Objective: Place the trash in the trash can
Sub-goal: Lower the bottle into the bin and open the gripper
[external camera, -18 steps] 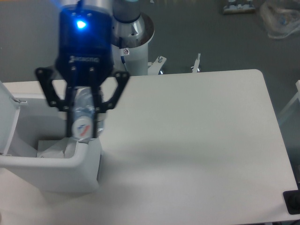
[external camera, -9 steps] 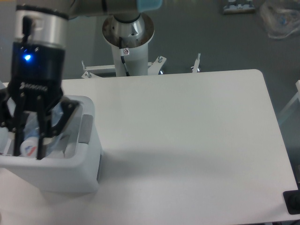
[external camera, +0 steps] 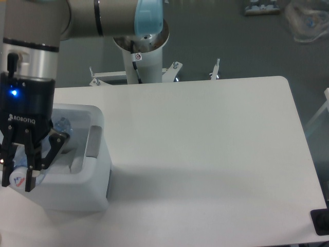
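Gripping a slim clear bluish plastic bottle, the robot's black two-finger hand hangs over the left part of a large white boxy plastic trash can at the surface's left edge. Its fingers are clamped on the bottle, whose red-and-blue printed label shows at the bottom, over the bin's front rim. A blue light glows on the hand's dark body below the silver wrist. The grey tab sits on the bin's right rim, just beside the hand's right finger. Whether anything else lies in the bin cannot be told, as the hand covers most of the opening.

To the right, the white surface with rounded corners stretches wide to its far edge. Behind it stands the arm's grey and white pedestal base. At the top right, on the dark floor, lies a clear plastic bag. A black object juts in at the lower right corner.
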Robot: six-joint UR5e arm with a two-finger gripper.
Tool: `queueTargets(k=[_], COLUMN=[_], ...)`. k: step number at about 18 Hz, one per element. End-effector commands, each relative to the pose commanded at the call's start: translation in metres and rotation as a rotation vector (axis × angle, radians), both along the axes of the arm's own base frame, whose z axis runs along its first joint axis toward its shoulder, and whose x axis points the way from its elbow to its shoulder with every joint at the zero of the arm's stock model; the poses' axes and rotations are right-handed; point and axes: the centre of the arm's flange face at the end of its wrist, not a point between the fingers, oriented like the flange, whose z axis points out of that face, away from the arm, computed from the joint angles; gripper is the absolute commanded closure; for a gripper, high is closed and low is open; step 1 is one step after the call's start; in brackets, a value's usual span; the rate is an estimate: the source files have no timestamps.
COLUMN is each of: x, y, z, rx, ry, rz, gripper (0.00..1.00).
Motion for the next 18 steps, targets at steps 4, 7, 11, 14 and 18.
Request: queueTargets(k=[4,7,11,14,18], x=[0.002,-0.010,-0.058,-0.103,-0.166], y=[-0.007,-0.009,-0.035,-0.057,-0.090], z=[-0.002,-0.006,0.016,0.017,0.001], rx=[-0.008,-0.017,0.010,-0.002,-0.088], ry=[0.001,0.001,0.037,0.072,0.169], rz=[-0.003,0.014,0.079,0.124,0.188], gripper=[0.42,0.18,0.00,0.00,0.00])
